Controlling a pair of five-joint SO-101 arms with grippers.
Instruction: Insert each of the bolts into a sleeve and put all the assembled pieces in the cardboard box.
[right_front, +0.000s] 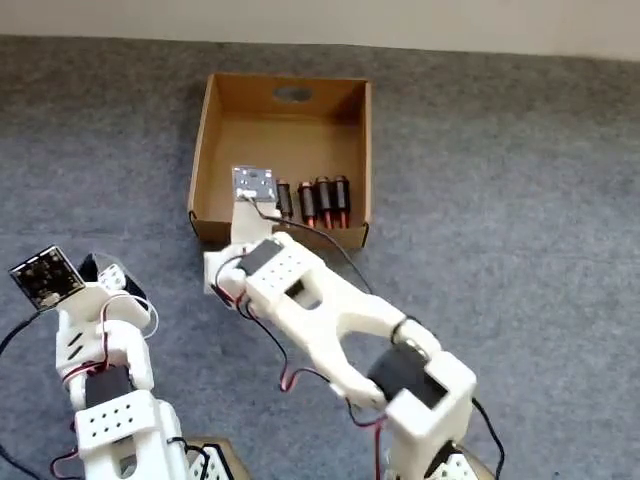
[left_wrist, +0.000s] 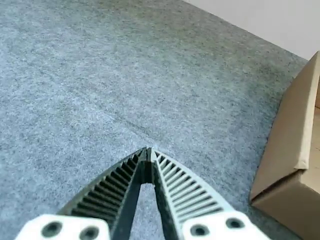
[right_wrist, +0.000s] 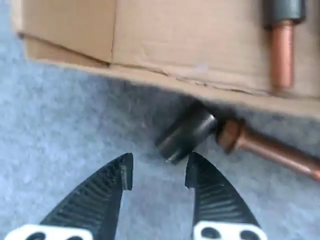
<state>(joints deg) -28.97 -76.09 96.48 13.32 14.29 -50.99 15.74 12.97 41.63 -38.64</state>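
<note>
Sleeve (right_wrist: 187, 132) touching bolt (right_wrist: 270, 147) outside cardboard box (right_wrist: 150, 35) | my right fingers (right_wrist: 120, 175) spread beside sleeve | my left fingers (left_wrist: 144, 161) pressed together, box's 8 o'clock.

no readable text, labels or numbers

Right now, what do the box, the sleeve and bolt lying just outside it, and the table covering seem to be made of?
Cardboard box: brown card, matte, with creased edges.
Sleeve: dark and smooth with a faint sheen; rubber or plastic, can't tell which.
Bolt: copper-coloured metal, judging by its shine.
Table covering: grey felt-like carpet, fuzzy and matte.
</note>
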